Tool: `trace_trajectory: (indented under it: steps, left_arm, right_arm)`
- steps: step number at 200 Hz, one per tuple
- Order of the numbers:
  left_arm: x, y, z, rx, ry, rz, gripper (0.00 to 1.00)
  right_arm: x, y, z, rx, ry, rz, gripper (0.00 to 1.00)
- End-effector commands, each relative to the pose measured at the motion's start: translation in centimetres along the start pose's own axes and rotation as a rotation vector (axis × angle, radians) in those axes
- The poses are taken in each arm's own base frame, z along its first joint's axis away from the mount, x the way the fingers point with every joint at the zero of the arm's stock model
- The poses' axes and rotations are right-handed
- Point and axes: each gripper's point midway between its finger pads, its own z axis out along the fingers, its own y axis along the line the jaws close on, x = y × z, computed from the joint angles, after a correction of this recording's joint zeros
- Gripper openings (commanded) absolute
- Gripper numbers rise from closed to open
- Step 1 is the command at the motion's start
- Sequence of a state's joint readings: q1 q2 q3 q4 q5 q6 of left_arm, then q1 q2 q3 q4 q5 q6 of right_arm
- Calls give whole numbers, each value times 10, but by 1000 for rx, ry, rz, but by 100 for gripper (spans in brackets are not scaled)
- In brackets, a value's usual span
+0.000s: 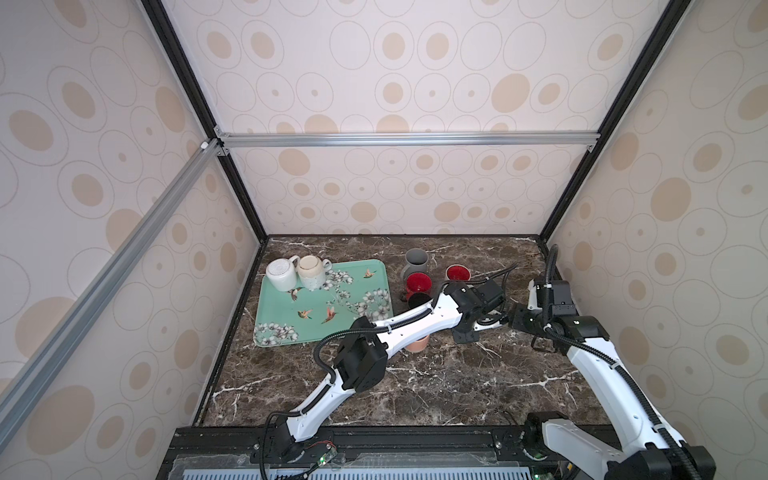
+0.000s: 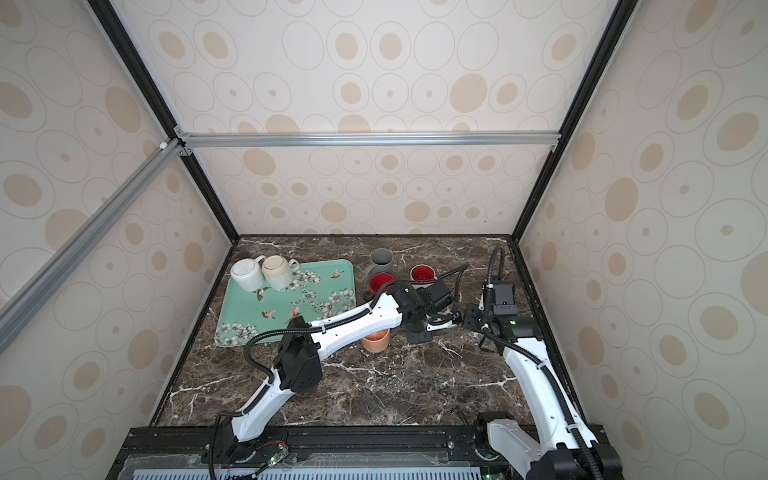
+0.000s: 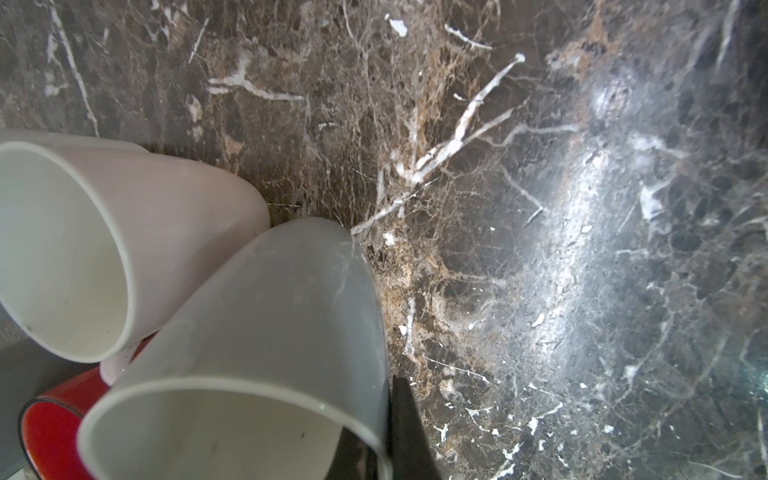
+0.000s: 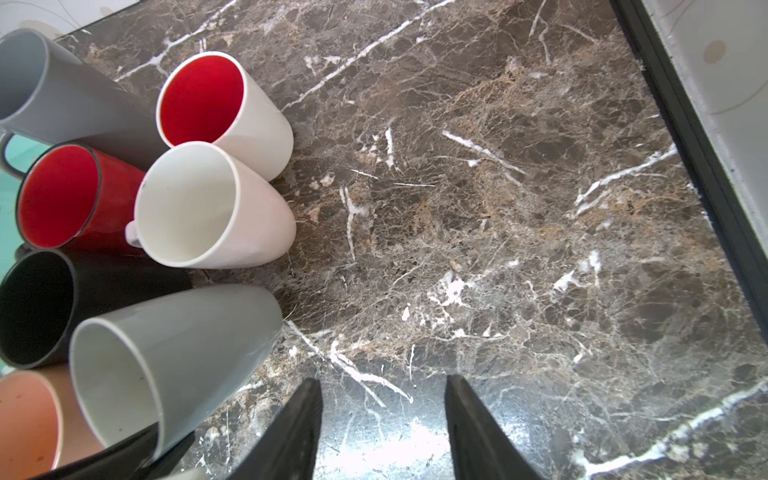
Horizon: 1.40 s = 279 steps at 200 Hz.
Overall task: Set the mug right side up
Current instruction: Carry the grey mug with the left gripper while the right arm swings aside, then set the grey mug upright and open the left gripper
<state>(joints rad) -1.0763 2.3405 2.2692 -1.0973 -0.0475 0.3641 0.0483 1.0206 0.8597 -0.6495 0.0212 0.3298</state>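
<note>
Marble tabletop (image 4: 498, 216), grey mug (image 4: 178, 353) beside white mug (image 4: 199, 208)

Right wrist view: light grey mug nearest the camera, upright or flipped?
Upright. The light grey mug shows its open mouth facing up with an empty white inside; the left wrist view agrees.

Mug cluster (image 1: 417, 282) mid-table, tray (image 1: 286, 316) left, front marble (image 1: 457, 386) open

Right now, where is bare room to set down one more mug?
Widest: the table's near half, in front of the peach mug. Also free: the strip beside the right wall, under the open right end effector, and most of the tray. Crowded: around the red mug, where the left end effector grips the grey mug.
</note>
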Motion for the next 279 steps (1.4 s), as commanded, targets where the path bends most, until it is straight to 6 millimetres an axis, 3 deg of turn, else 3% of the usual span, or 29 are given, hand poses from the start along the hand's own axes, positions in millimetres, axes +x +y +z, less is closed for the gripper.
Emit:
trace_trajectory:
  steps: [1, 44, 108, 168, 228, 279]
  left_arm:
    - [4, -7, 10, 5, 32, 57, 3]
    - [12, -7, 17, 15, 54, 42, 5]
    - [6, 7, 7, -45, 25, 28, 33]
    - [-11, 23, -10, -106, -35, 15, 41]
    - [-34, 36, -54, -124, -170, -23, 46]
    - [-31, 62, -109, -135, -286, -103, 48]
  right_arm:
    - [2, 0, -2, -5, -7, -11, 52]
    - [4, -10, 2, 53, 8, -20, 51]
    - [-14, -6, -8, 50, -31, -22, 52]
    - [-20, -1, -13, 30, -41, -23, 51]
    - [-30, 14, -34, -64, -98, -19, 51]
    - [-34, 31, -48, -158, -111, 4, 48]
